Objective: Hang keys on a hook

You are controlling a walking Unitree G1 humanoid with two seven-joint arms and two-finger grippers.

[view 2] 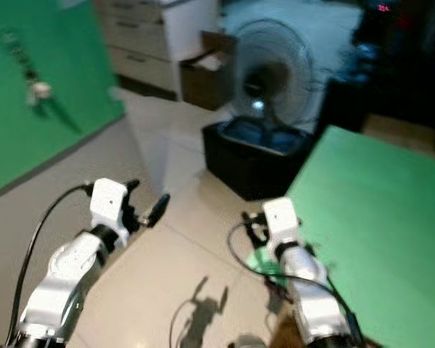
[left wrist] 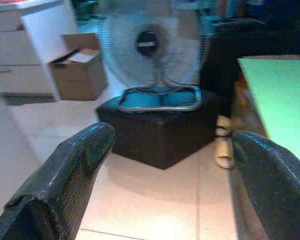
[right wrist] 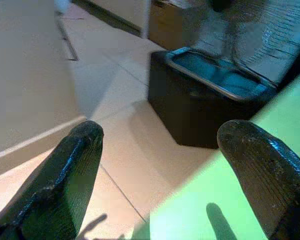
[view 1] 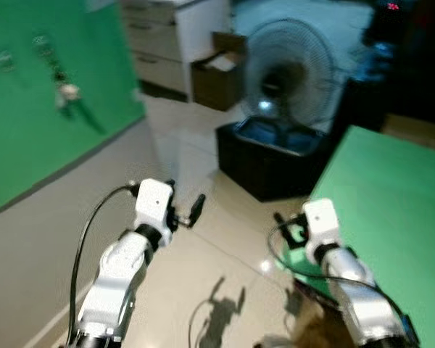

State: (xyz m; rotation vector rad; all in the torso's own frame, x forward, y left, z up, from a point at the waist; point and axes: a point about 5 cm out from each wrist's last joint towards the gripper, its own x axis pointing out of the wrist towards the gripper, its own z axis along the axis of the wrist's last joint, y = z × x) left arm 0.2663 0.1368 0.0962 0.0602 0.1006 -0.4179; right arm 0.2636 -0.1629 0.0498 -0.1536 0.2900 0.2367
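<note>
A bunch of keys hangs on a dark strap from a hook on the green wall at the far left; the picture is blurred, so its details are unclear. My left gripper is held out over the tiled floor, well short of the wall and to the right of the keys. It is open, with nothing between its fingers. My right gripper hovers by the corner of the green table, also open and holding nothing, its fingertips wide apart.
A standing fan rests on a black box straight ahead. Behind it are a cardboard box and white drawers. A sandal lies beside the box. A second hook is on the green wall.
</note>
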